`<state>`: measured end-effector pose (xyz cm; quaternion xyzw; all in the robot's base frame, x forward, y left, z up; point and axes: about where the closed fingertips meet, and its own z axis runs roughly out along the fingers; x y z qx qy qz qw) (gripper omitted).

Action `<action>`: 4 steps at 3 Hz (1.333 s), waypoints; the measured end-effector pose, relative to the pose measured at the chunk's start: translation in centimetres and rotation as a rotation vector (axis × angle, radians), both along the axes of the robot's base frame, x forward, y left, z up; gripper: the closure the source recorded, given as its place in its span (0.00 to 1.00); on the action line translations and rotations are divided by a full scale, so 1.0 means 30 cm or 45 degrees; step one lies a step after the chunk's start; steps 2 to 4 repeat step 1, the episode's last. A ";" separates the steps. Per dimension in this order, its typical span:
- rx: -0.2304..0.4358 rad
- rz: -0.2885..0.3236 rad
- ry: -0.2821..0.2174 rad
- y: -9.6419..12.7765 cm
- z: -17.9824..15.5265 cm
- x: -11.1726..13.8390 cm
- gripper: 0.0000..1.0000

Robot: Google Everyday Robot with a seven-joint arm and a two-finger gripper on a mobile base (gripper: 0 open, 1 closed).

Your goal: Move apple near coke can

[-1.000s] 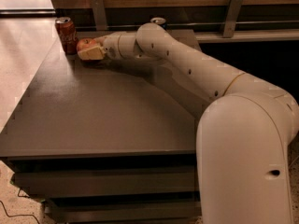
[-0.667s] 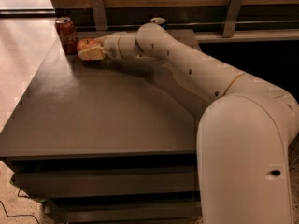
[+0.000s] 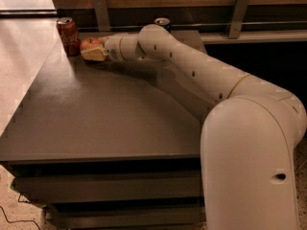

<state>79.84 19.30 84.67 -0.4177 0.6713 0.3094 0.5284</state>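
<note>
The red coke can [image 3: 68, 35] stands upright at the far left corner of the dark table [image 3: 110, 119]. The red-orange apple [image 3: 89, 43] is just right of the can, almost touching it, low over the tabletop. My gripper [image 3: 94, 51] reaches in from the right and is opening at the apple, with one pale finger [image 3: 95, 55] showing below and in front of it. The other finger is hidden behind the apple.
A dark blue can [image 3: 162, 22] stands at the table's far edge, partly hidden behind my arm [image 3: 192, 66]. A wooden wall with metal brackets runs along the back. The table's left edge drops to a light floor [image 3: 19, 80].
</note>
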 end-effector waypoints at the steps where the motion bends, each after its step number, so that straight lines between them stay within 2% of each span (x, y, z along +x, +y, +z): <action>1: 0.000 0.006 0.002 0.012 -0.004 -0.004 0.00; 4: 0.000 0.006 0.002 0.012 -0.004 -0.004 0.00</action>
